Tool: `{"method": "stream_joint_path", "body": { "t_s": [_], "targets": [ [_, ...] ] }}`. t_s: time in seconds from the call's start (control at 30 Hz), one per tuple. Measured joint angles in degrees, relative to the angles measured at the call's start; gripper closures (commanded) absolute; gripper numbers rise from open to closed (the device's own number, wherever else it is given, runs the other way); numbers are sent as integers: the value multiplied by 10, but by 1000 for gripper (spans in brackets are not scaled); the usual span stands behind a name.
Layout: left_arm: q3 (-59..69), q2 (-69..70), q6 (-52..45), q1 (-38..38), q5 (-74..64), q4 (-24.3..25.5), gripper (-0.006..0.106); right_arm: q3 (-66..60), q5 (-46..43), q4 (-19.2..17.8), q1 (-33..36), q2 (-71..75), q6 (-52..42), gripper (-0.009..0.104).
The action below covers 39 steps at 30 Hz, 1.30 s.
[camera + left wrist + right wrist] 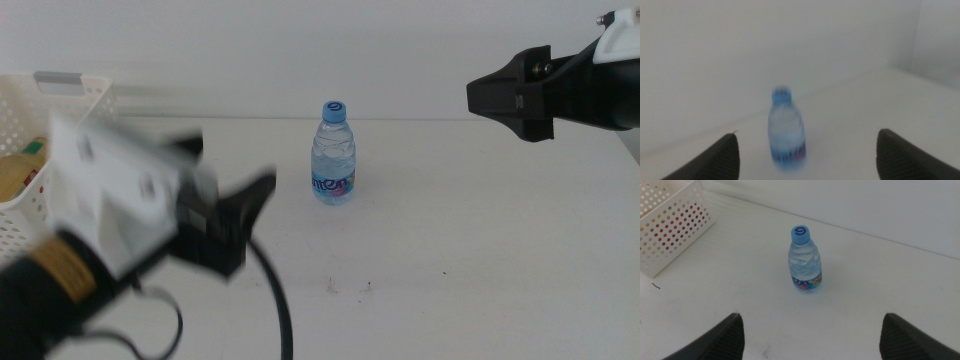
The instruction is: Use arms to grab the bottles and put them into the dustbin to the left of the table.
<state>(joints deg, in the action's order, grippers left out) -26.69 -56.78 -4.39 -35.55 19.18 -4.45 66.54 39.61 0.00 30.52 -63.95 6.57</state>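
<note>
One water bottle (334, 154) stands upright near the centre of the table (470, 260). It is clear, with a blue cap bearing a dark blue ring mark; its blue label is too small to read. One white dustbin (40, 150), with hole-patterned sides, sits at nine o'clock from the bottle, well apart, with red and yellow items inside. My left gripper (240, 215), blurred, lies at about nine o'clock from the bottle, jaws wide apart and holding nothing. My right gripper (500, 95) hangs at two o'clock, jaws likewise wide and holding nothing.
</note>
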Motion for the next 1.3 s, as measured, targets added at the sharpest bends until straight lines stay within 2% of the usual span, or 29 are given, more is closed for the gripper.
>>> {"method": "stream_joint_path", "body": {
  "t_s": [0.13,0.3,0.4,0.7,0.77,1.0,1.3],
  "targets": [
    [79,-33,16,-1,70,1,7,0,0,0,0,0,0,3],
    [92,-58,12,-2,73,13,7,0,0,0,0,0,0,3],
    [93,-87,8,-3,121,21,7,0,0,0,0,0,0,3],
    [81,-332,17,14,425,22,7,0,0,0,0,0,0,3],
    [54,-385,21,23,458,28,7,0,0,0,0,0,0,3],
    [-72,-502,49,40,447,72,7,0,0,0,0,0,0,3],
    [-209,-610,57,46,404,71,7,0,0,0,0,0,0,3]
  ]
}}
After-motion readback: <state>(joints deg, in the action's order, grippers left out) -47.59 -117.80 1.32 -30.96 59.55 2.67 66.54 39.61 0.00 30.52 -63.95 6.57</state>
